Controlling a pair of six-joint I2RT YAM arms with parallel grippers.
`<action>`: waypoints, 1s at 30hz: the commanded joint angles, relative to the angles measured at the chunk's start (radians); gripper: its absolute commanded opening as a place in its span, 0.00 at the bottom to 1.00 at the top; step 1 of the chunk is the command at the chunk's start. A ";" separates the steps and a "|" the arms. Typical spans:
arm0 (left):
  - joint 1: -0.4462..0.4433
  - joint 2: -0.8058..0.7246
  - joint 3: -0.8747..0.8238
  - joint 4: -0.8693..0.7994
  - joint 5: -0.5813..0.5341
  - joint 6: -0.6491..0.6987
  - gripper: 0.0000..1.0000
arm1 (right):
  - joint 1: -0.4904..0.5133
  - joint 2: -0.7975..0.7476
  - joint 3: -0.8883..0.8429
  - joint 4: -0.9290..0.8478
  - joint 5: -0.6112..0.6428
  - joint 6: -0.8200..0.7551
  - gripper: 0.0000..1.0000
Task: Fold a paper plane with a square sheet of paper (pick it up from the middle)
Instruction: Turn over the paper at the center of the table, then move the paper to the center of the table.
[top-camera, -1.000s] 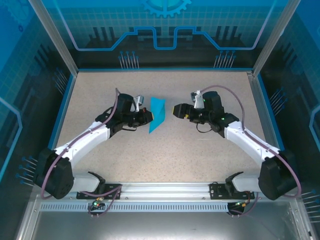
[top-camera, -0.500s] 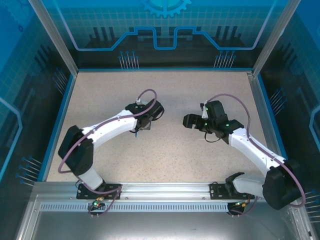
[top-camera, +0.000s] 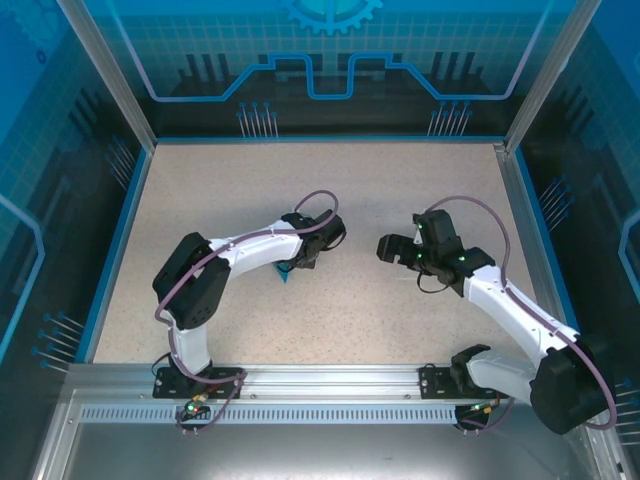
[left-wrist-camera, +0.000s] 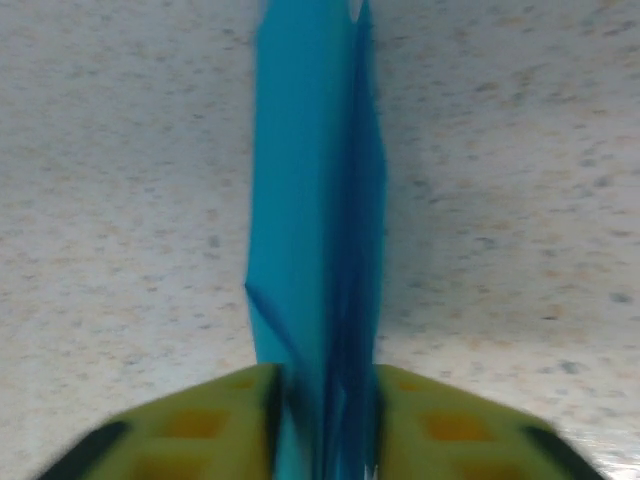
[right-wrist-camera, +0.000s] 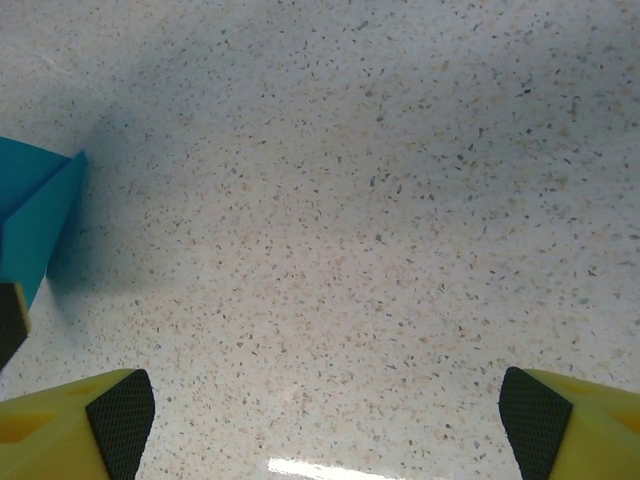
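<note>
Top external: no flat square is to be seen. The paper plane (top-camera: 285, 273) is found as a small cyan sliver on the table (top-camera: 200, 190) near centre, mostly covered by the left gripper (top-camera: 297, 262). The right gripper (top-camera: 386, 246) is held apart from it, off to the right, w/ bare table between. The table top is seen as matt, speckled beige.

Left wrist: the paper is seen end-on as a slim upright stack of layers, w/ sharp creases, a diagonal fold edge low on its left side, and plain unmarked cyan. It is flanked by the yellow fingers (left-wrist-camera: 200, 435). The jaws are set narrow and the paper fills the gap, touching both sides as far as can be made out. A grip on the plane is judged, prob. a light one. The view is blurred, so the no. of layers can't be told.

Right wrist: the fingers are yellow plastic w/ black textured pads (right-wrist-camera: 120, 410). The jaws are spread wide, w/ nothing but table between them. A corner of the cyan paper is caught at the left edge as a two-layer wedge w/ a crisp edge, and a soft shadow is cast beside it.

Progress, as judged: the main folds are taken as done — the shape is narrow and layered, not square. Prob. left to do: wings to be opened or checked, and the plane to be laid down and let go. Such thin paper is expected to flex and spring back, so creases may relax once released.
</note>
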 joint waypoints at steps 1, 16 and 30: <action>-0.001 -0.044 -0.032 0.129 0.172 0.007 0.50 | -0.015 0.001 -0.010 -0.031 0.015 0.028 0.93; 0.354 -0.387 -0.304 0.401 0.578 -0.016 0.98 | 0.348 0.330 0.244 0.044 0.097 0.151 0.98; 0.638 -0.524 -0.510 0.445 0.608 -0.057 0.99 | 0.536 0.898 0.735 0.063 -0.005 0.214 0.57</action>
